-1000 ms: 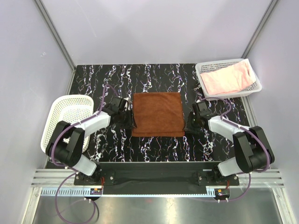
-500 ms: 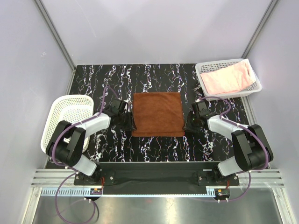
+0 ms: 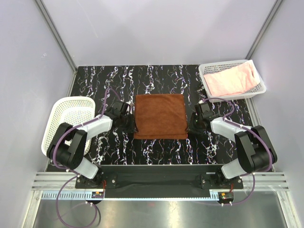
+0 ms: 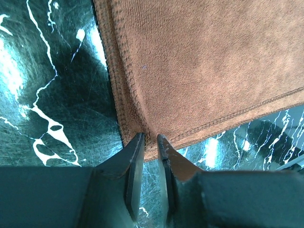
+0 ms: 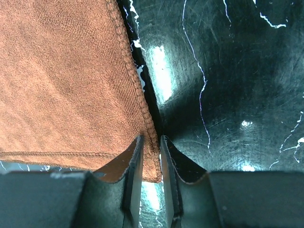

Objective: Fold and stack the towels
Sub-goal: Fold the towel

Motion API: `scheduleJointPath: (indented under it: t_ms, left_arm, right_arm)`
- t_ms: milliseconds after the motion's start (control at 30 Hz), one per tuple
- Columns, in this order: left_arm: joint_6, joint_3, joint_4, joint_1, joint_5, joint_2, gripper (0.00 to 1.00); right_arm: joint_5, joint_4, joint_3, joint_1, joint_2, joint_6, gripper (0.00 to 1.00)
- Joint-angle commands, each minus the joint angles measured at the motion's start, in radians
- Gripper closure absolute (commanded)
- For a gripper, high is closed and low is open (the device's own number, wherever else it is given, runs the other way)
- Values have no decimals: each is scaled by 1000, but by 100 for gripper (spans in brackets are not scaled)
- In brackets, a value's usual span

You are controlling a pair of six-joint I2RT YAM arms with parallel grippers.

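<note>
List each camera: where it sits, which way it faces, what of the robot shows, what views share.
Top external: above and behind, looking down at the table; left arm and right arm show.
Left wrist: on the left arm, facing a near corner of the rust-brown towel; left fingers show.
Right wrist: likewise, other near corner; right fingers.
Shared: the towel, in all three.

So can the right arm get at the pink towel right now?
Probably, once free: the pink towel lies uncovered in the open basket beyond it, nothing between, but its fingers are closing on a corner of the brown towel.
</note>
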Motion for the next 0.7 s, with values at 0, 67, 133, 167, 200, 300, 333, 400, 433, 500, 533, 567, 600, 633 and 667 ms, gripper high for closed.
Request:
scheduleJointPath:
  t_ms: [0,67,133,167,200,300,333,400,433,500,533,567,600,633,667]
  left_arm:
    - [-7,-13,29,-6,13,1,78]
    - [-7,-17,25,-4,4,3,75]
    - [-6,-20,23,-6,-5,0,72]
    - [-4,-25,23,-4,-5,1,71]
    - [-6,-23,28,-6,-4,1,71]
    - [-4,-25,42,-6,11,4,73]
    - [-7,-23,42,-6,12,4,74]
    - [-3,-13,34,-6,16,7,80]
    - [-1,-10,31,-4,16,8,84]
    - [3,0,23,-4,16,6,91]
    - [7,4,17,-4,16,6,98]
    - [8,9,14,-4,16,6,100]
    - [10,13,8,-6,13,4,100]
    - [11,23,3,-6,13,6,100]
    - [13,27,-1,-4,13,4,100]
  right_arm:
    - [20,20,2,4,15,-8,72]
    - [19,20,2,4,18,-10,72]
    - [19,20,2,4,21,-10,72]
    - [17,20,2,4,20,-10,72]
    - [20,20,2,4,21,-8,72]
    - [20,23,5,4,26,-11,73]
    - [20,23,5,4,31,-11,73]
    - [17,25,9,4,32,-13,75]
    - [17,25,11,4,32,-14,79]
    - [14,25,12,5,31,-19,84]
    - [14,22,14,2,29,-20,90]
    - [16,19,15,4,26,-20,91]
    - [13,11,20,2,23,-20,92]
    - [13,8,22,2,22,-22,93]
    - [11,6,23,2,11,-22,94]
